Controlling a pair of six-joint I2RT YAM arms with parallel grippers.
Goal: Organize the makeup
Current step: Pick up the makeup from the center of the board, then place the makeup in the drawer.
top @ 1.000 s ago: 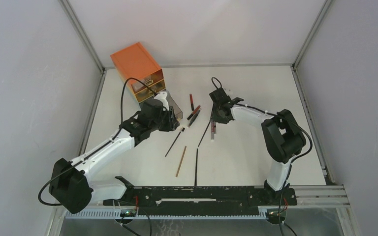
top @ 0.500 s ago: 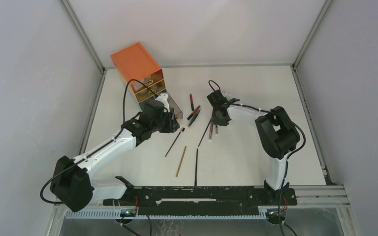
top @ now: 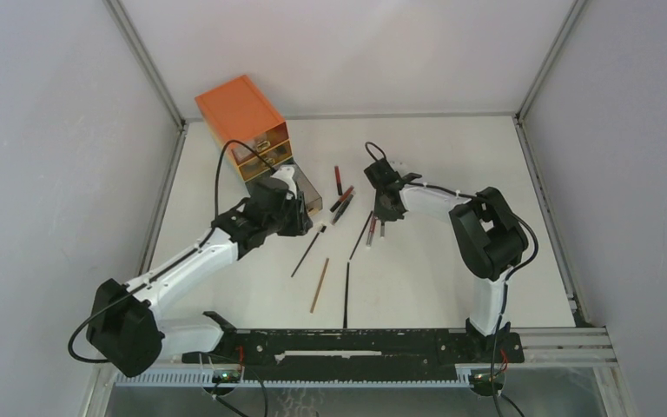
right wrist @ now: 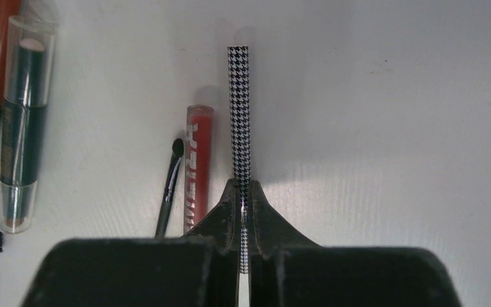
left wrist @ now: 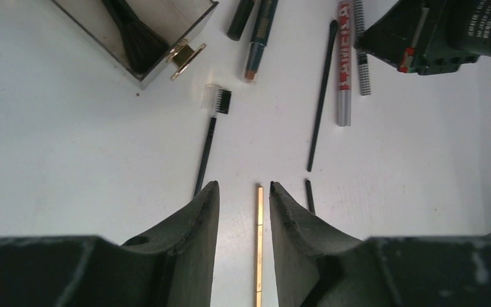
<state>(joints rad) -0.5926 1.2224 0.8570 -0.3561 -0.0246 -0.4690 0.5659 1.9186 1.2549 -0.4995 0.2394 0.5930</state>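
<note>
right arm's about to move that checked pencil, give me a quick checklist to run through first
1. Right gripper shut on the checked pencil: ok, jaws closed around its middle.
2. Pencil lifted off the table: cannot tell.
3. Neighbours clear: ok, the red tube lies alongside with a gap.
4. Left gripper free: ok, open, the wooden pencil in line between its fingers, not gripped.
5. Drawer ready to receive: ok, pulled out, a black brush inside.
</note>
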